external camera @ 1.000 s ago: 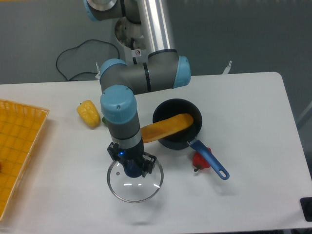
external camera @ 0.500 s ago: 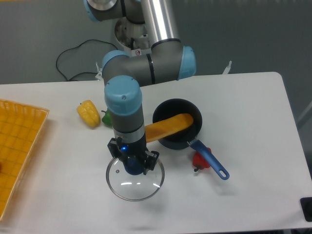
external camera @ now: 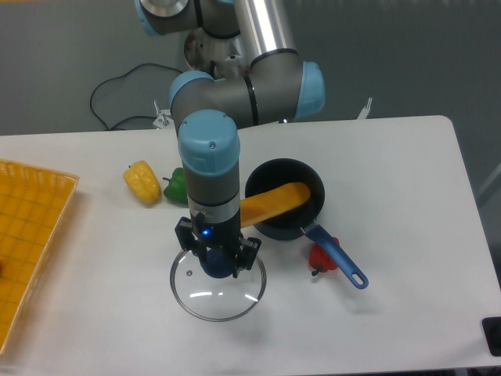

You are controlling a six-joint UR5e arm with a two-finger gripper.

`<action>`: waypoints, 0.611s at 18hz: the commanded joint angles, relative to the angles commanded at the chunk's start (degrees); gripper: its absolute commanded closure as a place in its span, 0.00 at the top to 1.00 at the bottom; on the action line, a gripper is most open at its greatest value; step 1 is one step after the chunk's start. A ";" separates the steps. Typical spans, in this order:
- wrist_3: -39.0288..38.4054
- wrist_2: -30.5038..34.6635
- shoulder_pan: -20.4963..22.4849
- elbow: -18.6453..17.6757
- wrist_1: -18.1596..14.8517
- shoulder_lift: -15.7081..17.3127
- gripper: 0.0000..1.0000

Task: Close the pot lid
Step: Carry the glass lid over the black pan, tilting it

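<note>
Glass lid, clear with metal rim and blue centre knob, is held above the white bench, front-left of the pot. Tool pinches the knob from above. Black pot with blue handle holds a long yellow vegetable sticking over its rim. Red pepper beside handle; yellow pepper, green pepper further left.
</note>
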 joint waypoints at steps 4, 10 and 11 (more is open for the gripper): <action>1.66 -2.46 1.23 -0.71 -0.09 0.97 0.49; 8.25 -7.72 4.13 -3.25 -0.53 3.07 0.48; 9.13 -8.78 4.83 -3.86 -0.88 3.60 0.48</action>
